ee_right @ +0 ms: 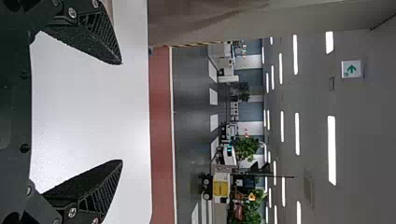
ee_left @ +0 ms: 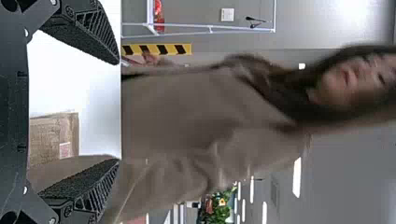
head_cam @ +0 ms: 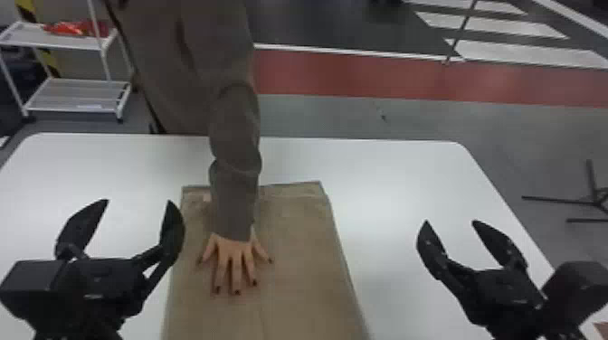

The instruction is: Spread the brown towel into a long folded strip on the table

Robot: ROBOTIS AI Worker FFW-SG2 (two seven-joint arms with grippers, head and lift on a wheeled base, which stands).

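The brown towel point(head_cam: 298, 253) lies flat as a long strip in the middle of the table, running toward the near edge. A person's hand rests spread on it. To its left, my left gripper point(head_cam: 138, 201) is open above the table, one finger by the towel's left edge. My right gripper point(head_cam: 451, 221) stands open, well right of the towel, holding nothing. In the left wrist view, part of the towel point(ee_left: 46, 135) with a small label appears beyond the open left gripper point(ee_left: 116, 111). The right wrist view has the right gripper point(ee_right: 122, 112) open over bare tabletop.
The white table point(head_cam: 384, 181) extends on both sides of the towel. A person leans over its far side, the sleeved arm point(head_cam: 235, 172) crossing the towel's far end. Behind at the left is a white rack point(head_cam: 77, 95); a black stand point(head_cam: 592, 201) is on the floor at the right.
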